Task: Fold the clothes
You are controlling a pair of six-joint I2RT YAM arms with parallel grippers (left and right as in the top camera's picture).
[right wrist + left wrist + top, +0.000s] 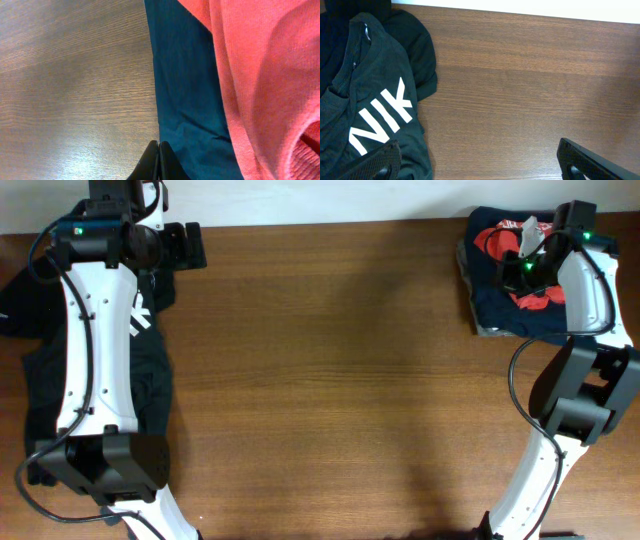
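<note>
left gripper (477, 167) spread wide beside black white-lettered cloth shirt (375, 100); right gripper (159, 162) fingers pressed together at navy cloth top (185, 90).

Black shirt (375, 90) fills left side of frame, bunched and wrinkly. Big white letters (382, 117) "NIK" on it, slanted. Brown wooden table (530, 85) across middle and right. Left gripper (480, 165) wide open: one tip lower left over shirt, other tip lower right over wood.

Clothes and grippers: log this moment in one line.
left gripper open by black shirt | right gripper shut by navy top | orange-red shirt on navy top
</note>
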